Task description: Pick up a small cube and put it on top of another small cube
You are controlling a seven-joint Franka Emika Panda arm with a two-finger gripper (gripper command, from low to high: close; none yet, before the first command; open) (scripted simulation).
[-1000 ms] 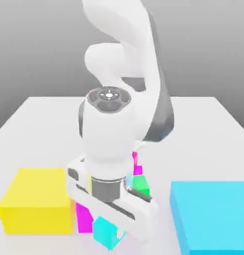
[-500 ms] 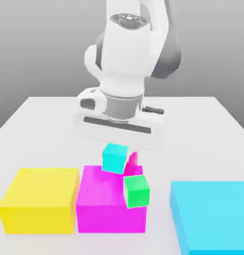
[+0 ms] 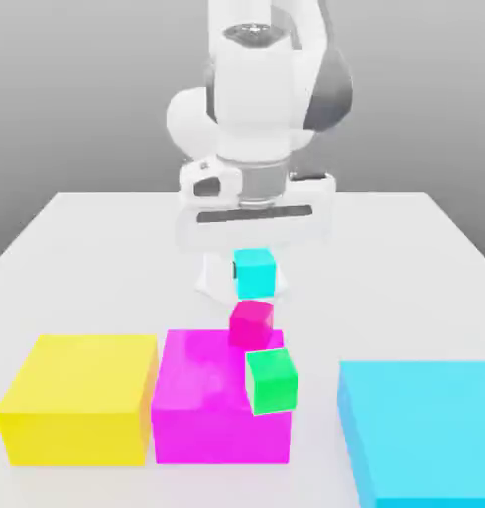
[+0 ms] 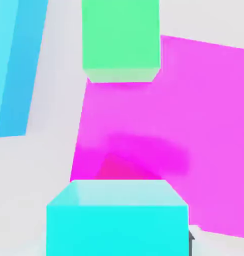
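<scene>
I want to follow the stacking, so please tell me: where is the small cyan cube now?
In the exterior view, the small cyan cube is near the middle, held in the gripper, above the small magenta-pink cube.

Green cube [image 4: 121, 37] cut off by hand view's edge, magenta-pink cube [image 4: 124, 169] partly hidden

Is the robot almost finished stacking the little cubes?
Getting there! The picking-up part looks done: the small cyan cube is up in the closed gripper. Right now it hangs above the small magenta-pink cube, with a gap between them in the exterior view. What's left, I think, is lowering it onto that cube and letting go.
</scene>
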